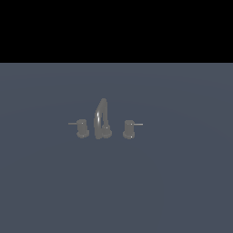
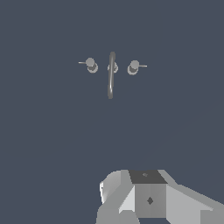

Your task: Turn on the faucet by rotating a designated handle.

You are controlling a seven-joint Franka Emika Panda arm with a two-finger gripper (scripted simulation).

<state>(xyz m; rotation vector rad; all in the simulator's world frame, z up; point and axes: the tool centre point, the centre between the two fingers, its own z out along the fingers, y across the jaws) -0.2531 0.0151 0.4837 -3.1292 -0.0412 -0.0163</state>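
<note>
One dull-grey metal faucet point(image 1: 103, 120), round handle point(image 1: 129, 129) with thin pale rod; tool point(image 2: 148, 197) state unclear.

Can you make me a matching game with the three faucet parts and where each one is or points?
Things:
1. spout
2. handle
3. twin knob

Descriptions:
A. rod points to the exterior view's left
B. tall and curved, in the middle
C. rod points to the exterior view's right

Pairs: 1-B, 2-C, 3-A
</note>
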